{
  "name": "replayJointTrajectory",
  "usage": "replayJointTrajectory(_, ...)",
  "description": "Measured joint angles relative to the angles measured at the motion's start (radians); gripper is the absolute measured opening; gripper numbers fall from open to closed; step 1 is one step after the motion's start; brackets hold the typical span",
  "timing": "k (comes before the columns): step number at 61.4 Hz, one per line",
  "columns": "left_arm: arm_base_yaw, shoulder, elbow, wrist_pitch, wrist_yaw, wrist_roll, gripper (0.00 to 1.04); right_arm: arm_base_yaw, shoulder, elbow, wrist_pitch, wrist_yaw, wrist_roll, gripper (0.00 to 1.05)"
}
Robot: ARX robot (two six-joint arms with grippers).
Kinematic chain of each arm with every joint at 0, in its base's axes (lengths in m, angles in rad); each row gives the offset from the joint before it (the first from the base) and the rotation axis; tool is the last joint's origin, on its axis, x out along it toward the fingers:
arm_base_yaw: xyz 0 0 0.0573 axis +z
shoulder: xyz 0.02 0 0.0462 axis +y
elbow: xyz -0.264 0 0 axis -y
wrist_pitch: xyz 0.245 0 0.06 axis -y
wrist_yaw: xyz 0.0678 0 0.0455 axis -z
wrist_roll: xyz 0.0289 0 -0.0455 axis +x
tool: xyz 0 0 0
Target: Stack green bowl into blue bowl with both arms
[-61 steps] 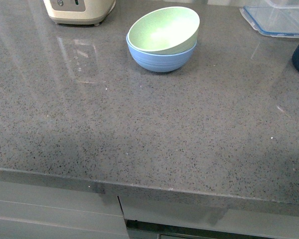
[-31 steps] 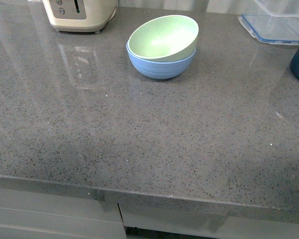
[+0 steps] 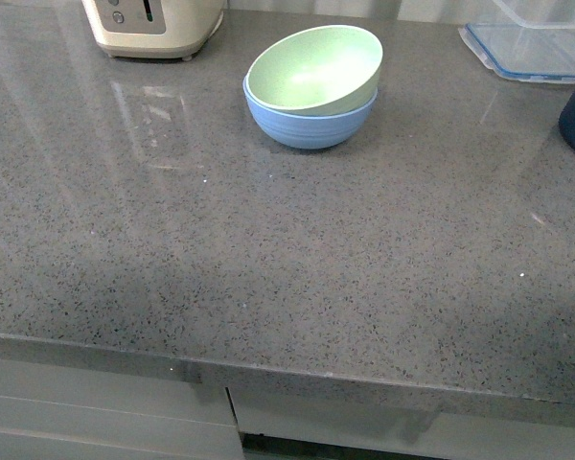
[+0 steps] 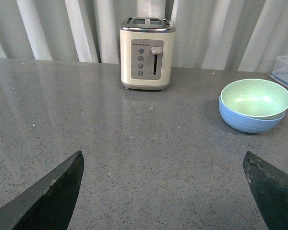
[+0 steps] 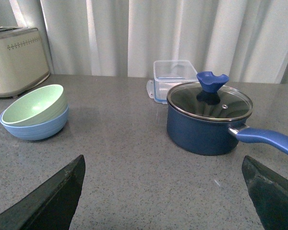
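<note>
The green bowl (image 3: 313,67) sits nested, slightly tilted, inside the blue bowl (image 3: 309,123) at the far middle of the grey counter. Both bowls also show in the left wrist view, green bowl (image 4: 255,98) in blue bowl (image 4: 247,123), and in the right wrist view, green bowl (image 5: 33,104) in blue bowl (image 5: 36,130). My left gripper (image 4: 163,160) is open over bare counter, well short of the bowls. The right gripper (image 5: 163,163) is open too, with nothing between its fingers. Neither arm appears in the front view.
A cream toaster (image 3: 153,24) stands at the far left. At the far right lie a clear container with a blue rim (image 3: 527,43) and a dark navy pot with a glass lid (image 5: 209,117), its handle (image 5: 269,140) pointing away from the bowls. The counter's front edge (image 3: 287,369) runs near.
The front view has shifted slightly, so the bowls and toaster sit a little lower in the picture. The bowls themselves stay nested in the same spot.
</note>
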Motion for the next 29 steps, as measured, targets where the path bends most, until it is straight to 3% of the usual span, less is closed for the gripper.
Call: replayJointTrajectory(29,0.000,0.000,0.000,0.000,0.000,0.000,0.98,0.000,0.000,0.000,0.000,0.000,0.000,0.95)
